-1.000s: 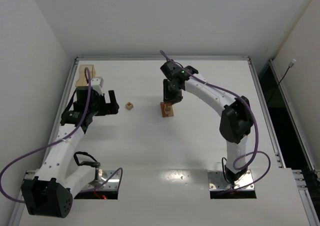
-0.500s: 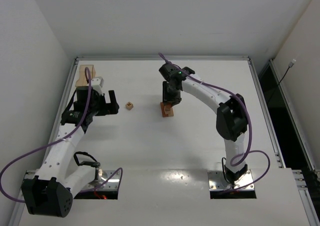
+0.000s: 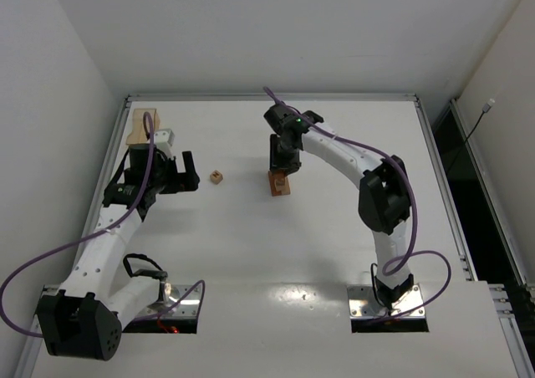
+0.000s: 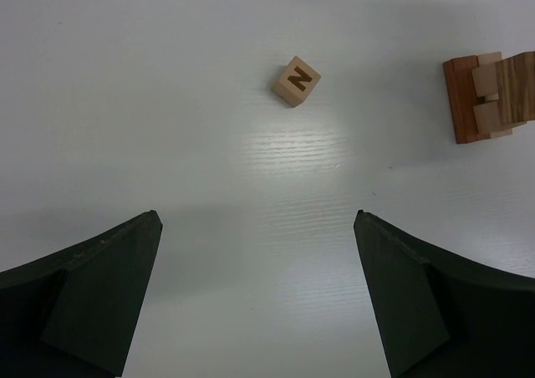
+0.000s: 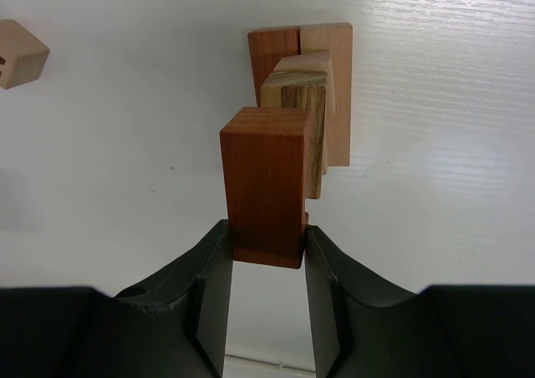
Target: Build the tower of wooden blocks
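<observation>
Here, my right gripper (image 5: 266, 257) is clamped on a reddish-brown bar (image 5: 266, 177), its long axis running toward 12 o'clock, and the part-built tower (image 5: 334, 77) sits just past its far end, slightly toward 1 o'clock.

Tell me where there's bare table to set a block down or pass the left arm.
Bare table lies between the cube and the near edge, and behind the cube up to the far edge. Crowded: the tower itself, where the right gripper holds a reddish block close by.
</observation>
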